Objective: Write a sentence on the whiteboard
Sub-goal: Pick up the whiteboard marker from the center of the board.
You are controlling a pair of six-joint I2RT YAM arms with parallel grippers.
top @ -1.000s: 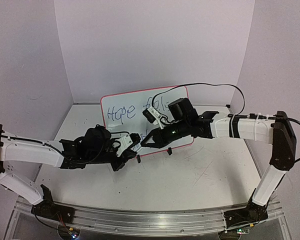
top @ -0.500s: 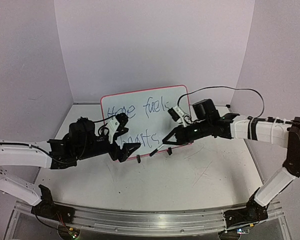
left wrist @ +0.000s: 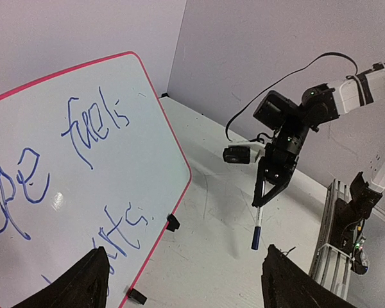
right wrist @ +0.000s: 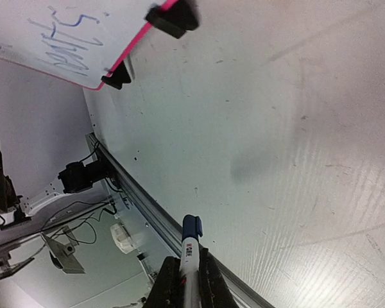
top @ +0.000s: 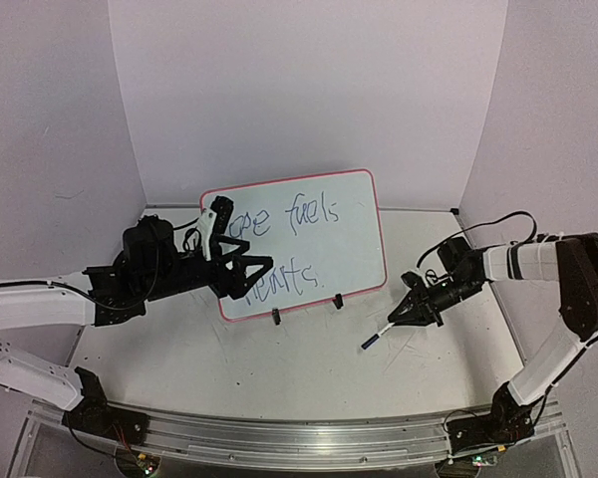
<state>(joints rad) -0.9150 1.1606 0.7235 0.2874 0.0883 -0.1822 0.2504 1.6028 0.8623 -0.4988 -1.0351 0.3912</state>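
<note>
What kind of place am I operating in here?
Probably a robot lab test cell: plain wall panels box in a scratched white table, with an aluminium rail at its near edge.

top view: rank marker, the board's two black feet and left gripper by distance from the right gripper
1. Marker, held in the right gripper.
2. Right foot, under the board's lower right edge.
3. Left foot, further left.
4. Left gripper, far left.

Soft, even, lilac-tinted light. A faint sheen lies on the whiteboard [left wrist: 115, 160] at its 3 o'clock edge. The marker [right wrist: 190, 239] throws a blurred shadow toward 1 o'clock.
</note>
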